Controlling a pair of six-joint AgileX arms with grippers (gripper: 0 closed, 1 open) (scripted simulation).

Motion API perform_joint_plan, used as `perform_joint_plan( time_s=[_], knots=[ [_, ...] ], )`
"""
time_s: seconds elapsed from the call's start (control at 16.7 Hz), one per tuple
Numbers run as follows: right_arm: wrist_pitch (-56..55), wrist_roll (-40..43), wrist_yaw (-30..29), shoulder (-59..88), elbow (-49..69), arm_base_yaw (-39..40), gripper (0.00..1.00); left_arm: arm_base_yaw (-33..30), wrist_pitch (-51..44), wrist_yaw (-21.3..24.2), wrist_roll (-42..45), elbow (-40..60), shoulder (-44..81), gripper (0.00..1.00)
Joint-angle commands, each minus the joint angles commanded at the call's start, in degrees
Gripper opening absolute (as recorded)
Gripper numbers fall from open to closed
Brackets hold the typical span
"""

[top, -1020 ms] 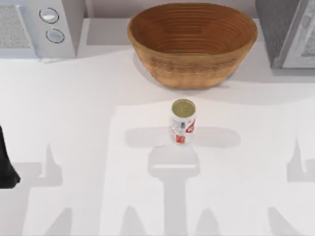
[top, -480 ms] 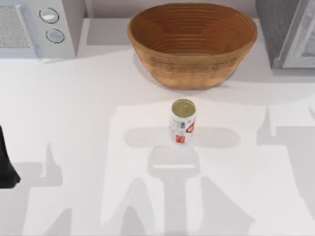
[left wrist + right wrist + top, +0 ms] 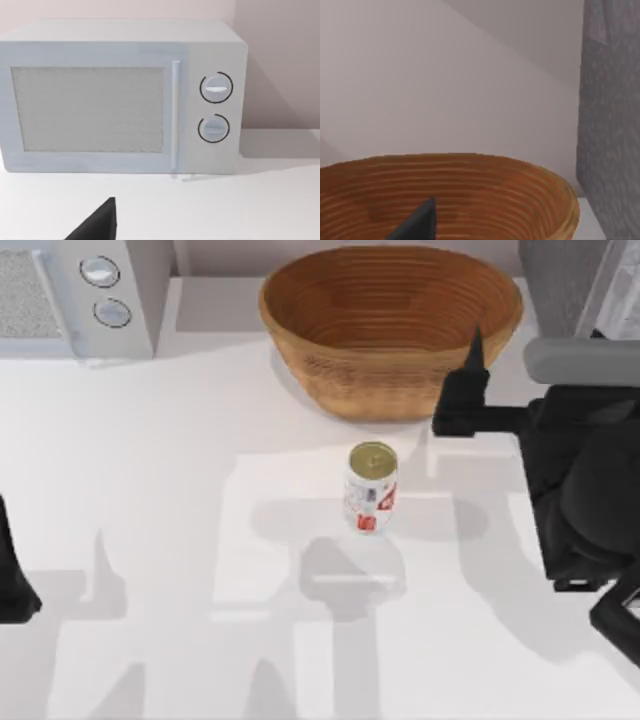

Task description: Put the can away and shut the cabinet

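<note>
A white table (image 3: 180, 500) runs up to a pale wall, with grey shadows of the arms falling across its near half. Taking the can as the landmark and moving left to right: far to the can's left, at the table's left edge, sits the dark tip of the left gripper (image 3: 14, 580), parked; whether its fingers are apart or closed cannot be told. Behind and left of the can, against the wall, stands a white microwave (image 3: 125, 100) with its door closed and two round dials (image 3: 216, 88) stacked beside the handle. The can (image 3: 371, 487) itself stands upright near the middle of the table, white with red markings and a dull gold top, touched by nothing. Just behind it rests a large woven bowl (image 3: 390, 325). To the can's right and slightly behind, the right gripper (image 3: 470, 390) hangs by the bowl's right rim, well apart from the can; its finger spacing cannot be told. Behind and far right of the can stands the grey cabinet (image 3: 575, 300).
</note>
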State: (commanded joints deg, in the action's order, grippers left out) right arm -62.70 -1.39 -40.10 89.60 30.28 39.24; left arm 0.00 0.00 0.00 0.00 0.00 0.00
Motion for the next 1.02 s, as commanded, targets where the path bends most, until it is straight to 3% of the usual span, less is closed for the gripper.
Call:
perform_joint_plan(
  time_s=[0.54, 1.02],
  knots=[
    [-27.89, 0.48, -17.75, 44.32, 13.31, 16.68, 1.0, 0.0, 0.0, 0.0, 0.0, 0.0, 0.0, 1.0],
    [-33.16, 0.78, -20.97, 52.62, 15.77, 19.62, 1.0, 0.0, 0.0, 0.0, 0.0, 0.0, 0.0, 1.0]
  ],
)
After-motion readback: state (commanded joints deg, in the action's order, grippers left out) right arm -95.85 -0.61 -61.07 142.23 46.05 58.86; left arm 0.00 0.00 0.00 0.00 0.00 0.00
